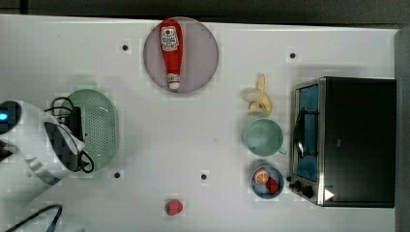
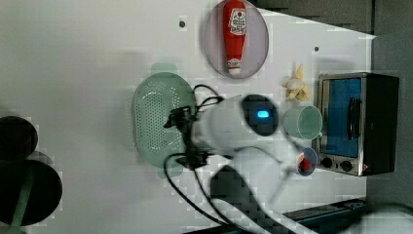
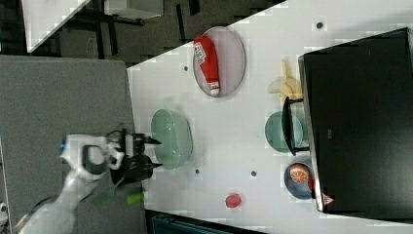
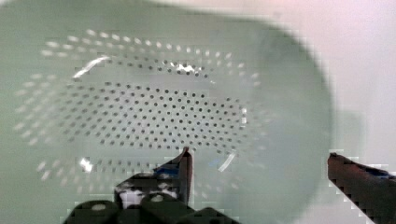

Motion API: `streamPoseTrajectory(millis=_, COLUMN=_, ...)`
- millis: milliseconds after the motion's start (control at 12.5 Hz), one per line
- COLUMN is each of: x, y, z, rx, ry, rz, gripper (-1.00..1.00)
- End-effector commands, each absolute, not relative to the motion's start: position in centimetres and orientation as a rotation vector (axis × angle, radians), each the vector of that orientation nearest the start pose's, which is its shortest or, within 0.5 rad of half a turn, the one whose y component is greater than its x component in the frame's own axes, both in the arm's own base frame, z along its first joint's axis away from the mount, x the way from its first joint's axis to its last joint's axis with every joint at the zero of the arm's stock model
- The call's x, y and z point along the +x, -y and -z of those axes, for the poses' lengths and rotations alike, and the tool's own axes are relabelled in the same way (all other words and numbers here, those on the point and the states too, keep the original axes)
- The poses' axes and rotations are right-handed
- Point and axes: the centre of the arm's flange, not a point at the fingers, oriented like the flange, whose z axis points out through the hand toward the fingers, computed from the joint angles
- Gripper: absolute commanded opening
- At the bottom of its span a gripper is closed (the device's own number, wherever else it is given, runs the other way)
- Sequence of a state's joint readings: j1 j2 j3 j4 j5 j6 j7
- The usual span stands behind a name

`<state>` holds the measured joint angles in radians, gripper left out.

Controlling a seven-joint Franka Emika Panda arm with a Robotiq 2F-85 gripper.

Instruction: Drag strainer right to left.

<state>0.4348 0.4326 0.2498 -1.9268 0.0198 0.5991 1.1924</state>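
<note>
At the top view's left end of the table, strainer [image 1: 99, 126] sits under the gripper [image 3: 155, 153], fingers spread wide and grasping nothing (drag looks done, I'd say), so next move is probably just lifting clear without nudging the rim.

White table [image 1: 145, 145] carries strainer [image 1: 99, 128], plate [image 1: 203, 53], banana [image 1: 260, 96], cup [image 1: 262, 137], bowl [image 1: 266, 182], strawberry [image 1: 174, 207], toaster oven [image 1: 348, 140]

I see the strainer [image 1: 99, 128] at nine o'clock, my arm [image 1: 34, 140] covering its nine o'clock rim. Ketchup [image 1: 171, 53] lies on a plate [image 1: 205, 55] at twelve; the oven [image 1: 358, 140] sits at three.
</note>
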Motion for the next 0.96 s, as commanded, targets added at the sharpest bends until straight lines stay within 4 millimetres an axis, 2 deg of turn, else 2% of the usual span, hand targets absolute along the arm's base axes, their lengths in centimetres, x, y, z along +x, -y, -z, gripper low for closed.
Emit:
streamPoseTrajectory(millis=80, x=50.8, y=-32.2, z=-40.7, rx=-2.698, ry=-1.616, rz=-0.122, gripper=1.00)
streamPoseTrajectory(millis=160, x=51.1, y=-29.4, z=-44.0, rx=-2.735, ry=-1.550, rz=-0.097, gripper=1.00)
streamPoseTrajectory(millis=320, x=51.5, y=-22.5, z=-49.9, rx=-2.783, ry=-1.447, rz=-0.063, gripper=1.00)
streamPoseTrajectory(millis=480, x=51.4, y=-15.0, z=-54.3, rx=-2.796, ry=-1.392, rz=-0.047, gripper=1.00)
streamPoseTrajectory(millis=560, x=51.2, y=-11.7, z=-55.7, rx=-2.802, ry=-1.369, rz=-0.053, gripper=1.00)
streamPoseTrajectory(millis=720, x=50.8, y=-5.7, z=-57.1, rx=-2.850, ry=-1.331, rz=-0.054, gripper=1.00)
streamPoseTrajectory(millis=880, x=50.6, y=-0.6, z=-57.2, rx=-2.898, ry=-1.312, rz=-0.050, gripper=1.00)
streamPoseTrajectory(millis=960, x=50.6, y=1.3, z=-57.2, rx=-2.911, ry=-1.299, rz=-0.055, gripper=1.00)
